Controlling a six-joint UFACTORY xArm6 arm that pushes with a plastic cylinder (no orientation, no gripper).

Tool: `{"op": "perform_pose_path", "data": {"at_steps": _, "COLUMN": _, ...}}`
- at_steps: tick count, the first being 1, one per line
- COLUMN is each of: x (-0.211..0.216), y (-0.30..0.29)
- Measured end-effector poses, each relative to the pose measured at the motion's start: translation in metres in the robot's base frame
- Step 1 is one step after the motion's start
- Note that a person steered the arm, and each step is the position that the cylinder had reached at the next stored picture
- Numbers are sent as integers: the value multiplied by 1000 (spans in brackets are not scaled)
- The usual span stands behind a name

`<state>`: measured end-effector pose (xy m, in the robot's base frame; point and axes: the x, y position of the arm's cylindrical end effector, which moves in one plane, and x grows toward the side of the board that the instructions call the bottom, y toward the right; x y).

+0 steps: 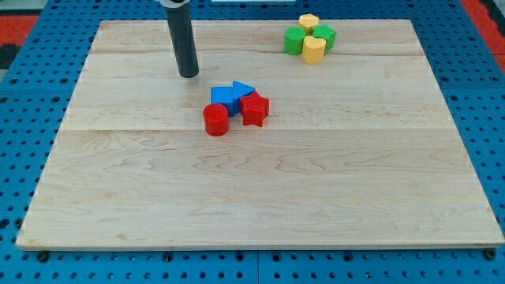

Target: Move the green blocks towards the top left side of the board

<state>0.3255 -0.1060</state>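
Two green blocks sit at the view's top right: one (294,40) on the left of the cluster, one (324,35) on its right. A yellow block (308,22) lies at the cluster's top and another yellow block (313,50) at its bottom; all appear to touch. My tip (188,75) rests on the board in the upper middle-left, well left of the green blocks and just above-left of the blue and red group.
A blue cube (222,98) and a blue triangle (241,90) sit near the board's centre, with a red cylinder (215,121) below and a red star-shaped block (255,109) to the right. The wooden board (252,189) lies on a blue pegboard.
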Motion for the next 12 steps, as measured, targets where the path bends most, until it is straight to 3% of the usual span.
{"op": "perform_pose_path", "data": {"at_steps": 3, "x": 0, "y": 0}}
{"op": "perform_pose_path", "data": {"at_steps": 4, "x": -3, "y": 30}}
{"op": "perform_pose_path", "data": {"at_steps": 7, "x": 3, "y": 278}}
{"op": "perform_pose_path", "data": {"at_steps": 8, "x": -32, "y": 297}}
{"op": "perform_pose_path", "data": {"at_steps": 10, "x": -80, "y": 288}}
{"op": "perform_pose_path", "data": {"at_steps": 12, "x": -79, "y": 209}}
